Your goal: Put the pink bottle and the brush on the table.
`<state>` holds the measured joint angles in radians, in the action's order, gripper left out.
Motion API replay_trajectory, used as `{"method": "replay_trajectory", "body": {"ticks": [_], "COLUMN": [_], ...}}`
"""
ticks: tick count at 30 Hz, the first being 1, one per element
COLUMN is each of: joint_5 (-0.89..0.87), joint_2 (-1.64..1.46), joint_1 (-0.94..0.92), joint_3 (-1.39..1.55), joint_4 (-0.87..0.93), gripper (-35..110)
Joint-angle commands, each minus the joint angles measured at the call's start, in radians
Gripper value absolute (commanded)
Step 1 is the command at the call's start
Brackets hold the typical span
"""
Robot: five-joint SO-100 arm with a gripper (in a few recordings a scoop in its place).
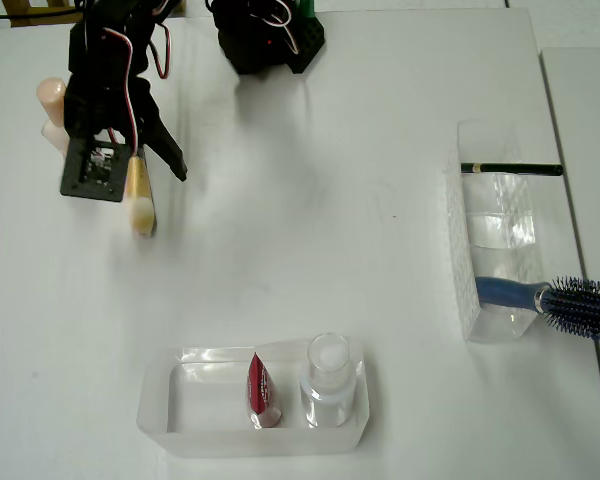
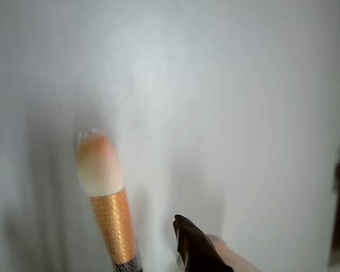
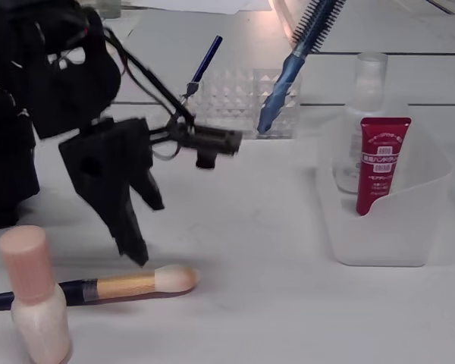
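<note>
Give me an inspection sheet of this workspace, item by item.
Surface: plain white table, no spills seen.
Job's things: pale pink capped bottle stands upright on the table; slim brush with gold ferrule and tan bristles lies flat beside it.
Clutter: clear tray holding red tube and clear white-capped bottle; clear organiser holding blue hairbrush and dark pencil.
Tool: black tool open above the brush, holding nothing.
Cables: red and white wires on the arm.
Surroundings: other white tables beyond this one.

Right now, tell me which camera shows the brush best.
The fixed view: the brush lies on the table with handle, gold ferrule and bristles visible. The overhead view shows it partly under the gripper; the wrist view shows bristles and ferrule.
</note>
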<state>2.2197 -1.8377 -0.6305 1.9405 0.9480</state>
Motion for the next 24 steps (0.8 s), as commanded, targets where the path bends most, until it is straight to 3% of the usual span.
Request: {"method": "replay_trajectory", "body": {"ticks": [1,14,24], "joint_5": [-0.017,-0.670,-1.243], "joint_2": [-0.077,-0.279,-0.488], "joint_1": [-0.005,0.238,0.417], "joint_3": [-0.066,-0.063,0.110], "joint_4": [0.031,-0.078,-0.288], "gripper": [57,58,46]}}
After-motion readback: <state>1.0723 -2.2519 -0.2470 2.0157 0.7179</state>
